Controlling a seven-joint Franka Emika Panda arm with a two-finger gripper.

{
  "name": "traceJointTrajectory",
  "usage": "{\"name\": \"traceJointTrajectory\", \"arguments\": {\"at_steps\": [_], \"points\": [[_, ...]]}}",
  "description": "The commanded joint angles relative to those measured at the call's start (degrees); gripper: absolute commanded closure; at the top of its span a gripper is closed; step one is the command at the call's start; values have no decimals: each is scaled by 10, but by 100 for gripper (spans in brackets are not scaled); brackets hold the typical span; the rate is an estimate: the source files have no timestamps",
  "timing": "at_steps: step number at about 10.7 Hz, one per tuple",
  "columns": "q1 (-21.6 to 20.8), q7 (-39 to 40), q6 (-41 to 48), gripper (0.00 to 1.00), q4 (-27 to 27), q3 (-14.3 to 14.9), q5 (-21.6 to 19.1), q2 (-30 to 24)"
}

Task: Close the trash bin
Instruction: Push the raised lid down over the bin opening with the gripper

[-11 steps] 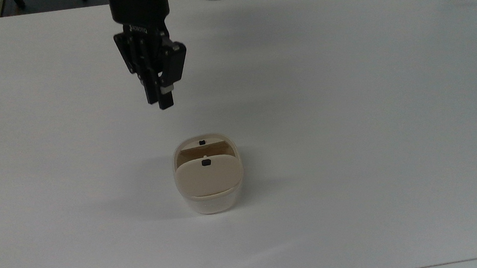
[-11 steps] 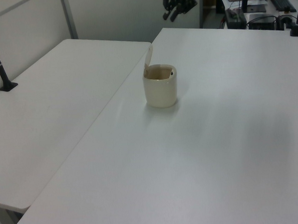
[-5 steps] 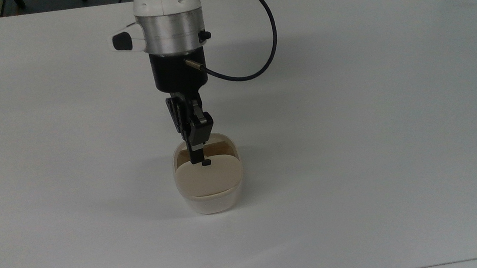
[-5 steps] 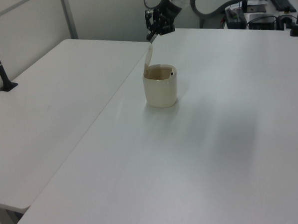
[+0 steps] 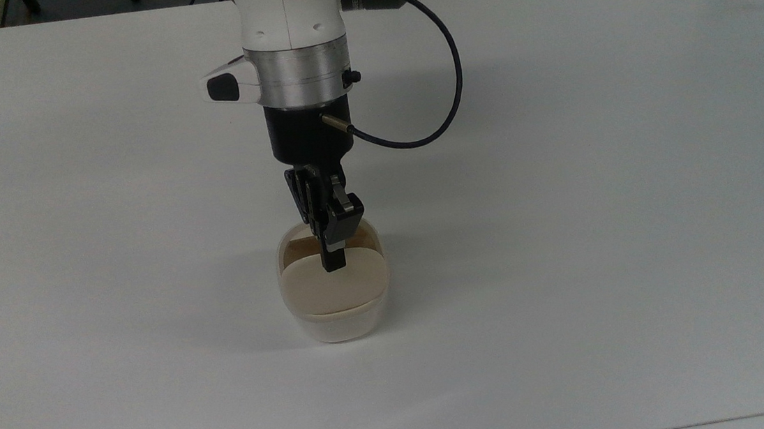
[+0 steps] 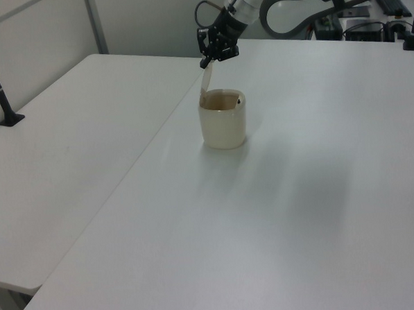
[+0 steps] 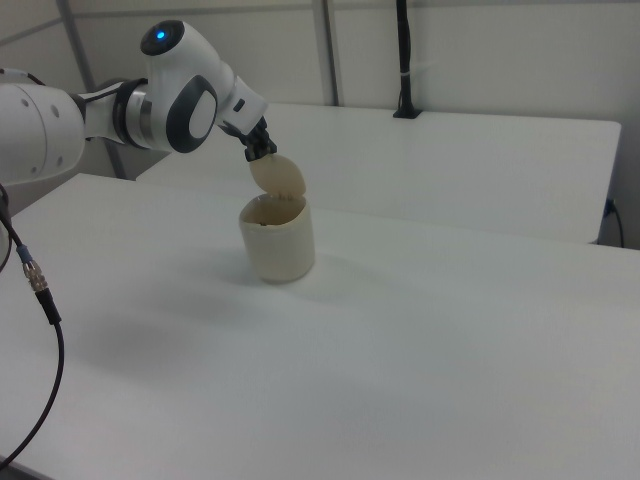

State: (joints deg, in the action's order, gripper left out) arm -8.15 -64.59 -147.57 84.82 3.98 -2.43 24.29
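- A white bench (image 5: pixel 558 155) is seen spanning the top view, with a second bench (image 6: pixel 75 148) set against it on the left view's left.
- The trash bin (image 5: pixel 337 317), cream-white with rounded corners, is placed near the middle of the top view, standing upright on the bench.
- Its beige lid (image 5: pixel 334 285) is raised on edge, nearly upright in the left view (image 6: pixel 206 80) and tilted over the open mouth in the right view (image 7: pixel 279 177).
- The black end effector (image 5: pixel 332 261) is pictured at the lid's upper edge in the top view, its fingers drawn narrowly together; it appears to touch the lid, though contact cannot be confirmed.
- A black cable (image 5: pixel 441 97) is looped from the white and silver arm (image 5: pixel 291 34) toward the top view's right.
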Motion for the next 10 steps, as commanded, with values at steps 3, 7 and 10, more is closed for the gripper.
{"name": "traceJointTrajectory", "arguments": {"at_steps": [3,7,10], "points": [[1,9,-9,100,-4,5,15,-2],[4,46,17,100,32,4,16,-21],[8,102,79,100,57,3,15,-41]]}}
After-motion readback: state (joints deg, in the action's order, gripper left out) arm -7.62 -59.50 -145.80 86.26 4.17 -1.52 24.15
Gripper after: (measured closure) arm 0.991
